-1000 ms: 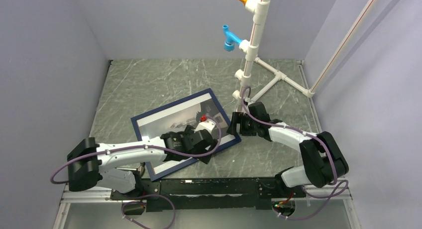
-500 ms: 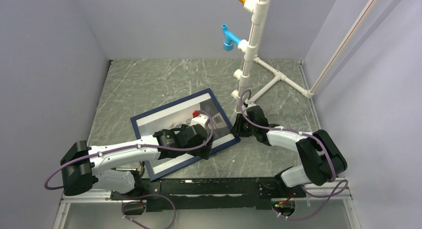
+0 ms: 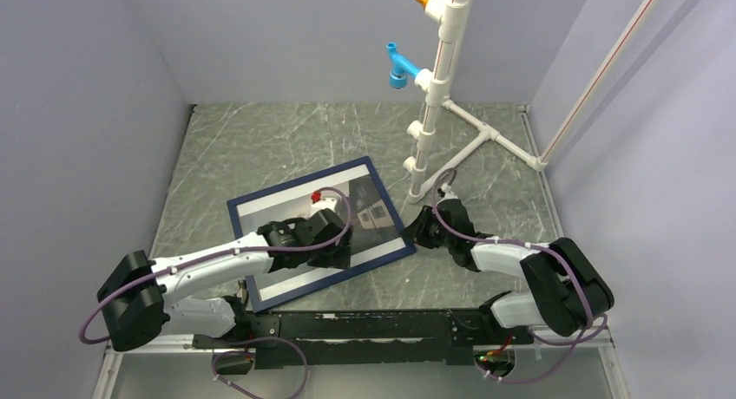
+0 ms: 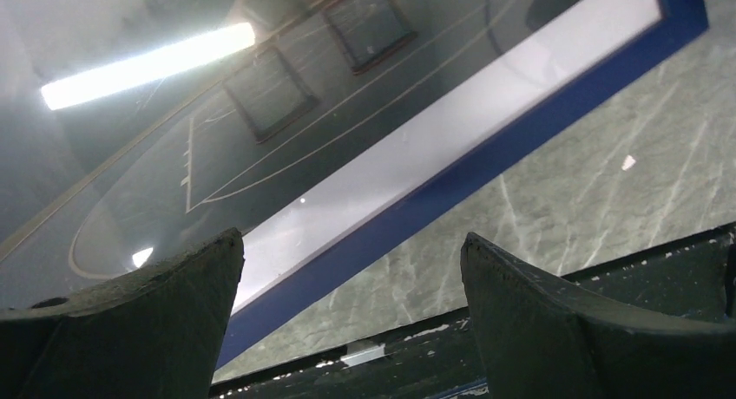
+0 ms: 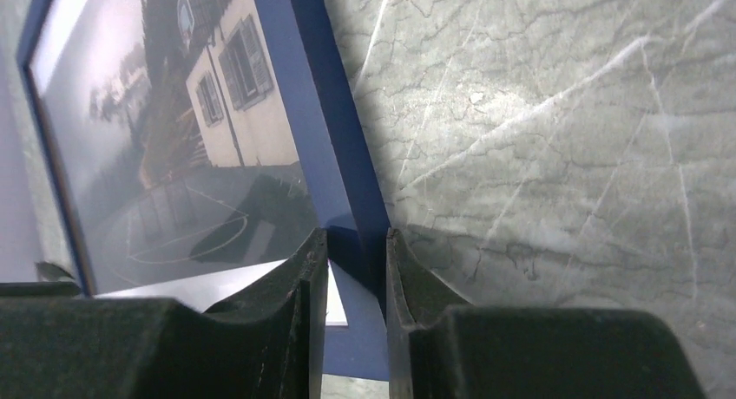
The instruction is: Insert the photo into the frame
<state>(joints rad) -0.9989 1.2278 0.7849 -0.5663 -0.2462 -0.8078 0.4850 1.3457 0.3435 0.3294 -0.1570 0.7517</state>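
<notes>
Soft, even overhead light fills the top view, which is sharp throughout; the grey-green marbled table (image 3: 286, 139) carries only faint shadows under the arms. In the left wrist view the glossy grey landscape photo (image 4: 286, 130) mirrors a bright strip light that washes out the print, and the left gripper (image 4: 351, 251) is a dark near blur. The right wrist view is dimmer: the right gripper (image 5: 356, 243) is soft and black, and a shadow lies on the table just right of the thin navy-blue picture frame (image 5: 304, 95).

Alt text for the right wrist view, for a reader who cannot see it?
The right claw pinches the navy rail of the frame near a corner, one finger each side. The photo lies inside it; grey marbled table fills the right.
</notes>
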